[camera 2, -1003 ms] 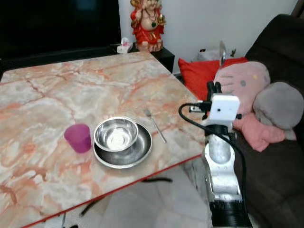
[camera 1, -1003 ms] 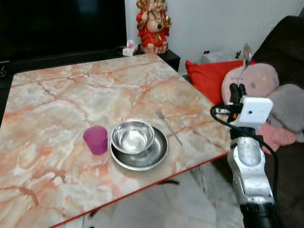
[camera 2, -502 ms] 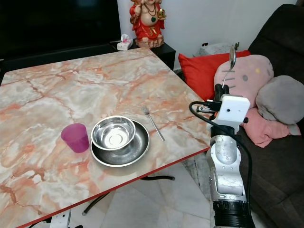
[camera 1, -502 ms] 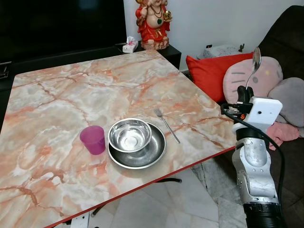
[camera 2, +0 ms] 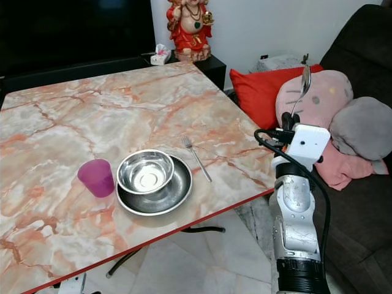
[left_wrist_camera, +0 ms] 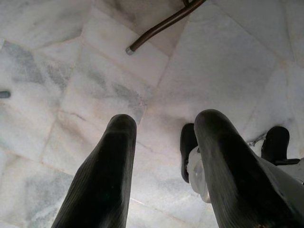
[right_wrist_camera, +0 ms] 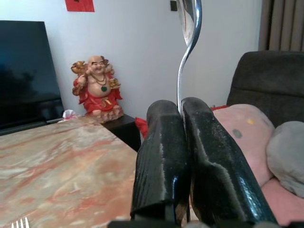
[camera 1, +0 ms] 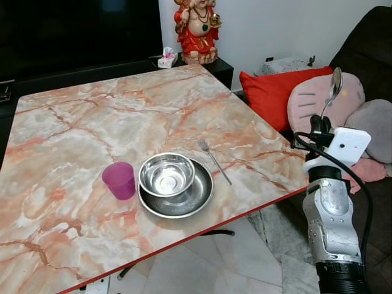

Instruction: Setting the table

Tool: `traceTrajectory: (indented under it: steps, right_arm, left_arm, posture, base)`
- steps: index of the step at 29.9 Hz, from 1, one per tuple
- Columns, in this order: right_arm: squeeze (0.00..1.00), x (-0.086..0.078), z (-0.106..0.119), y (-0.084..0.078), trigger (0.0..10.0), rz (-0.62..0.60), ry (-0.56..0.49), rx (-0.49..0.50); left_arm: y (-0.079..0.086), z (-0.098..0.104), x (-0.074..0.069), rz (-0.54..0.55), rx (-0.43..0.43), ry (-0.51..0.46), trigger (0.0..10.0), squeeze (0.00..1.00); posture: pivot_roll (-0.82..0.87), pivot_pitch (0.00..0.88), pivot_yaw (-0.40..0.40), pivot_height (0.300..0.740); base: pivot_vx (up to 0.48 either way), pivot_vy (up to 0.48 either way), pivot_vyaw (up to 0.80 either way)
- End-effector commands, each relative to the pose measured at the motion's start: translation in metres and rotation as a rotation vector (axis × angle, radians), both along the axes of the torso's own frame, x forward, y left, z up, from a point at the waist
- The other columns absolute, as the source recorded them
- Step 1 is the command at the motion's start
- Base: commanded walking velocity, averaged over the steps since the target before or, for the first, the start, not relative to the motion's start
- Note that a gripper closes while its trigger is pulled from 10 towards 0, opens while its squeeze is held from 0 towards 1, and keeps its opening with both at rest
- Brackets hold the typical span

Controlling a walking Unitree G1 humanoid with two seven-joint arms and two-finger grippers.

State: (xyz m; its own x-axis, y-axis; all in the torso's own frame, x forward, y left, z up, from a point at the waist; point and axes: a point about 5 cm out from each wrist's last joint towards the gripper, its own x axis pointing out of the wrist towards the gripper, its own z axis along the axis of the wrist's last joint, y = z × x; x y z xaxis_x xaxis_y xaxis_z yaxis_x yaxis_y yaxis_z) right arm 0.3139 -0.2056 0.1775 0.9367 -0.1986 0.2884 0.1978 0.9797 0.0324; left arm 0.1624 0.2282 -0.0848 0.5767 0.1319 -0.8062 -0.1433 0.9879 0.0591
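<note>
Spoon, slim curved steel, stands upright clenched in right gripper jaws; left gripper jaws released.

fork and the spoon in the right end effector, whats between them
Bare marble table, its edge and the red and pink cushions separate the fork from the upright spoon, by the left eye view.

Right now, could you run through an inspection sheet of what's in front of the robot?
Surface: marble-pattern table, red edge.
Job's things: steel bowl in steel plate; purple cup left of them; fork right.
Clutter: nothing seen.
Grippers: right end effector shut on spoon, upright, off the table's edge; left end effector open over floor.
Cables: black cable on right arm.
Surroundings: red statue, cushions, sofa.
</note>
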Motion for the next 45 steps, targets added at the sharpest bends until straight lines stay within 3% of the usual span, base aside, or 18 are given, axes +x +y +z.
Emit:
traceTrajectory:
  steps: [1, 14, 34, 37, 39, 43, 45]
  right_arm:
    - [0.00, 0.003, 0.005, 0.002, 10.0, 0.012, -0.005, -0.002]
    - [0.00, 0.004, 0.006, 0.005, 10.0, 0.034, -0.008, -0.007]
    - [0.00, 0.006, 0.002, 0.004, 10.0, 0.071, 0.040, -0.041]
    - [0.00, 0.010, 0.000, -0.001, 10.0, 0.090, 0.093, -0.073]
    - [0.00, 0.016, -0.015, -0.010, 10.0, 0.122, 0.237, -0.097]
    - [0.00, 0.019, -0.033, -0.020, 10.0, 0.184, 0.375, -0.080]
    - [0.00, 0.021, -0.046, -0.024, 10.0, 0.273, 0.477, -0.040]
  left_arm:
    - [0.003, -0.003, -0.007, 0.021, 0.003, 0.027, 10.0, 0.00]
    - [0.021, -0.008, -0.036, 0.065, 0.033, 0.088, 10.0, 0.00]
    - [0.009, -0.009, -0.029, 0.046, 0.014, 0.074, 10.0, 0.00]
    - [0.011, -0.010, -0.032, 0.049, 0.015, 0.083, 10.0, 0.00]
    - [0.016, -0.009, -0.035, 0.051, 0.015, 0.092, 10.0, 0.00]
    - [0.019, -0.009, -0.036, 0.052, 0.015, 0.096, 10.0, 0.00]
    - [0.020, -0.008, -0.035, 0.051, 0.014, 0.094, 10.0, 0.00]
  posture:
    - [0.03, 0.000, 0.000, 0.740]
    - [0.03, 0.000, -0.003, 0.740]
    - [0.03, 0.000, -0.001, 0.740]
    - [0.02, 0.000, 0.002, 0.740]
    - [0.02, 0.000, 0.003, 0.740]
    - [0.02, 0.000, 0.004, 0.740]
    - [0.02, 0.000, 0.004, 0.740]
  base:
    - [0.274, 0.000, 0.00]
    - [0.312, 0.000, 0.00]
    - [0.066, 0.000, 0.00]
    - [0.000, 0.000, 0.00]
    - [0.000, 0.000, 0.00]
    - [0.000, 0.000, 0.00]
    - [0.000, 0.000, 0.00]
